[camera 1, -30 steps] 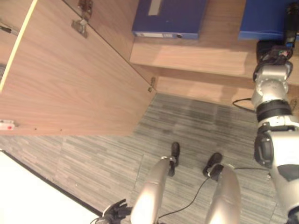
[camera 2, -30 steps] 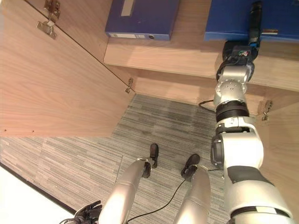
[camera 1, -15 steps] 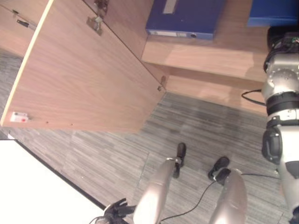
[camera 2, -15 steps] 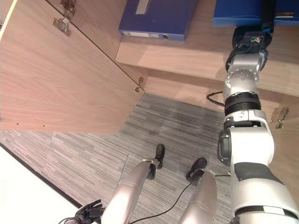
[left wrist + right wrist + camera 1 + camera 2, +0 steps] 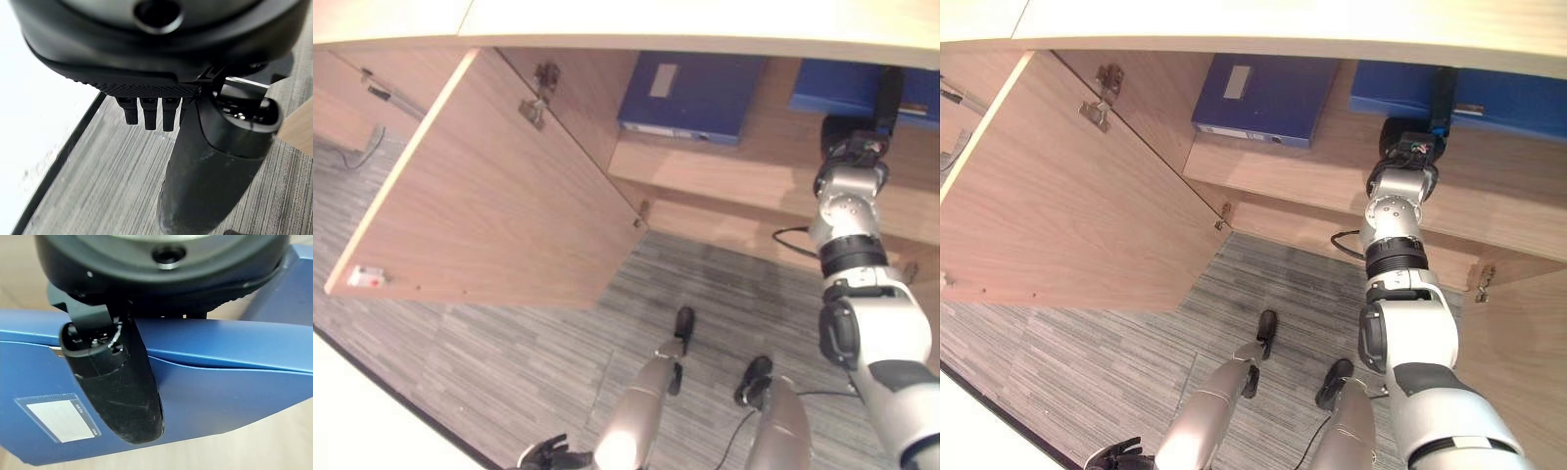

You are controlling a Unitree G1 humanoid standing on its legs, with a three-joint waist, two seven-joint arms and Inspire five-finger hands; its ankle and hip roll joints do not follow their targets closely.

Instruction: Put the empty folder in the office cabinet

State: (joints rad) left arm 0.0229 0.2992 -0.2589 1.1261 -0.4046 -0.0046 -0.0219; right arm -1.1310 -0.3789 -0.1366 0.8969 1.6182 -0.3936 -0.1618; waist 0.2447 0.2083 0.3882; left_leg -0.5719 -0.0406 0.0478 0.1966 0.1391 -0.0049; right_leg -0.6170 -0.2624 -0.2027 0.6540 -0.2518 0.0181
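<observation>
A light blue folder (image 5: 1503, 100) lies flat on the shelf (image 5: 1332, 166) of the wooden office cabinet, at its right side. My right hand (image 5: 1442, 93) reaches into the cabinet and is shut on this folder. In the right wrist view the thumb (image 5: 117, 382) presses on the folder's cover (image 5: 220, 382), while the fingers are hidden under it. My left hand (image 5: 548, 455) hangs beside my thigh, and its fingers (image 5: 149, 112) are relaxed and hold nothing.
A darker blue folder (image 5: 690, 90) lies on the same shelf further left. The cabinet's left door (image 5: 499, 211) stands wide open over the grey carpet. The right door (image 5: 1520, 333) is open too. A white surface (image 5: 352, 416) borders the floor at lower left.
The whole picture has shifted, so the cabinet's top edge now shows. My right hand stays on the light blue folder at the shelf. The left hand has moved slightly.
</observation>
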